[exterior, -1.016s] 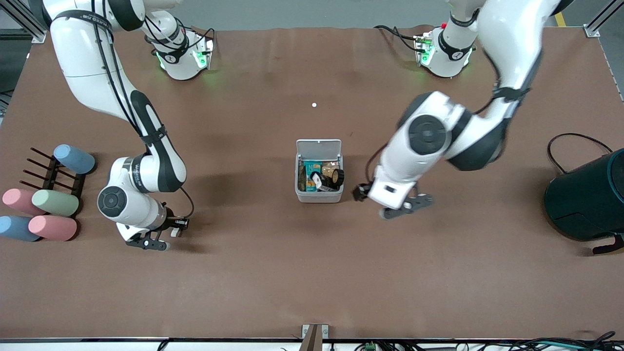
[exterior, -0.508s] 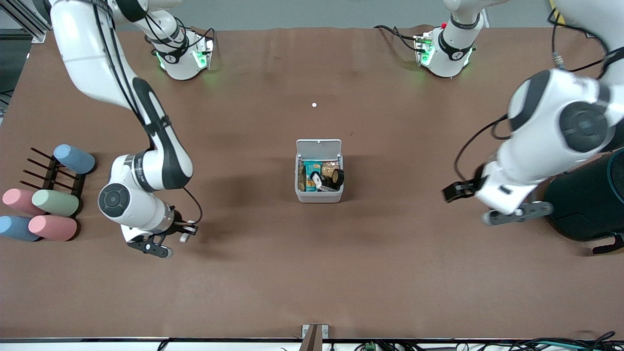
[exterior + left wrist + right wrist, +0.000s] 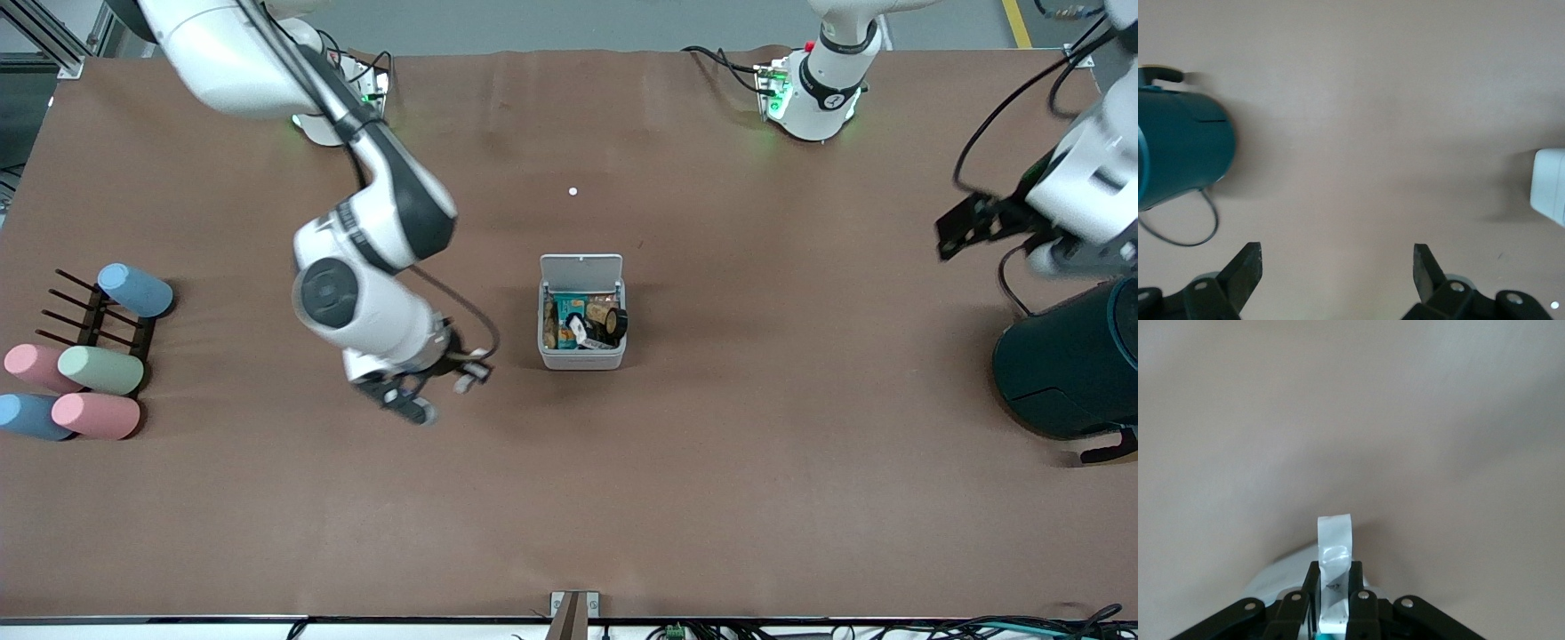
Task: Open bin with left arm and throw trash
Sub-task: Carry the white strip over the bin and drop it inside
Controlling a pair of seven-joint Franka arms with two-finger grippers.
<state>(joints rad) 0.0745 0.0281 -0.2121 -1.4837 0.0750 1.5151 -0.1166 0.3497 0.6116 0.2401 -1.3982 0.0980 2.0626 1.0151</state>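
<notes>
The small grey bin (image 3: 581, 313) sits mid-table, white lid up, packets inside. The right gripper (image 3: 1335, 600), over the table beside it, pinches a white strip (image 3: 1335, 550). The left gripper (image 3: 1337, 270) hangs wide open near the big teal container (image 3: 1071, 369).

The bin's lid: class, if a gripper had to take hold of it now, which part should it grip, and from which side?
Probably the lid's free edge, the one away from its hinge, with the fingers coming down from above. The lid stands open, raised off the bin at the wall farthest from the front camera, so that thin flat edge is exposed with nothing around it.
</notes>
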